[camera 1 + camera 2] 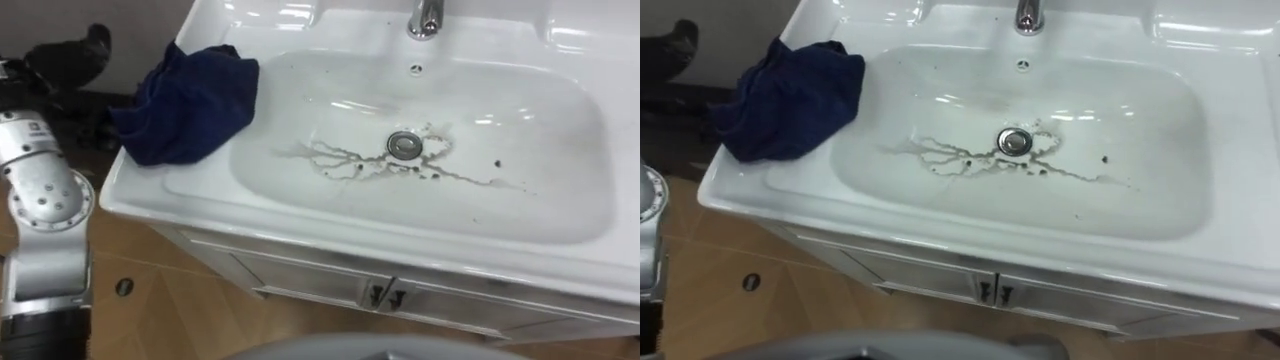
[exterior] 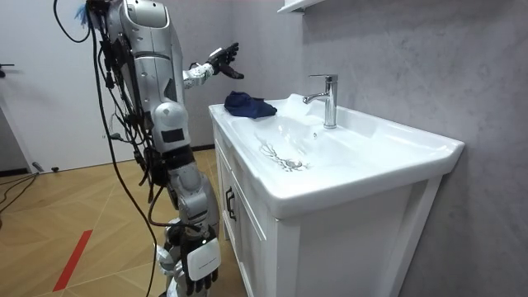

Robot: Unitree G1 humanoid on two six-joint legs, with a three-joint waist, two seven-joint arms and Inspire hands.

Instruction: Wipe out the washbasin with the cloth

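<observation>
A dark blue cloth (image 1: 190, 100) was seen bunched on the left rim of the white basin (image 1: 520, 200), touched by neither hand. Dark streaks (image 1: 340, 158) were spread around the drain (image 1: 404, 144), below the tap (image 1: 425, 18). The left hand (image 2: 221, 62) was held raised near the cloth, its fingers released and spread. The right hand (image 2: 200, 262) was hung low beside the cabinet (image 2: 247, 239); it was open.
</observation>
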